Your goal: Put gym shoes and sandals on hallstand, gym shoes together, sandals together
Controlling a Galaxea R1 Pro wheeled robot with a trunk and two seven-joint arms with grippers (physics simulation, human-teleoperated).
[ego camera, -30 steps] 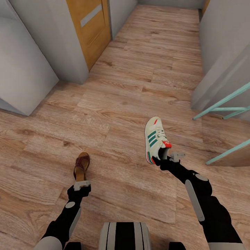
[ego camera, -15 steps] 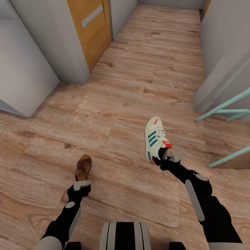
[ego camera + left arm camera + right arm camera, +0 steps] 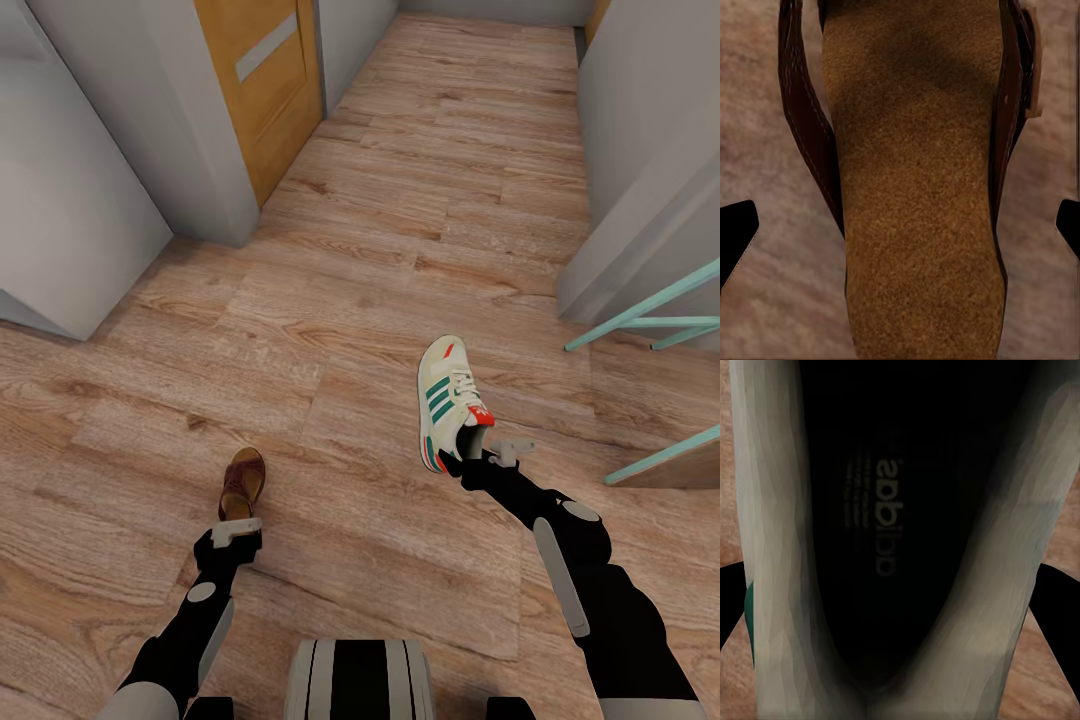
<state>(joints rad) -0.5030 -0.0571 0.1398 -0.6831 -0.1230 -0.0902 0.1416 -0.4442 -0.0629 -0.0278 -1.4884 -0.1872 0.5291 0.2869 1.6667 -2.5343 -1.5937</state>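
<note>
A cream gym shoe [image 3: 445,395] with green stripes and a red tongue hangs toe-forward from my right gripper [image 3: 475,455], which is shut on its heel. In the right wrist view the shoe's cream collar [image 3: 772,547] sits between the black fingertips [image 3: 1061,607]. A dark-brown sandal [image 3: 243,478] lies on the corridor floor [image 3: 400,200] just ahead of my left gripper [image 3: 237,530]. The left wrist view looks down on the sandal's tan insole [image 3: 922,187]; the gripper [image 3: 900,232] is open, fingertips [image 3: 735,240] wide on either side with floor showing in the gaps. The hallstand is partly in view at the right edge.
An orange-brown door [image 3: 265,90] sits between grey walls [image 3: 90,200] at the left. A grey wall [image 3: 640,200] and a teal frame [image 3: 650,310] bound the right side. The corridor runs straight ahead between them. My base [image 3: 360,680] shows at the bottom.
The whole picture has drifted slightly right, so the camera moved. The sandal shifted with the floor and now looks flatter. The gym shoe stayed fixed with the right gripper.
</note>
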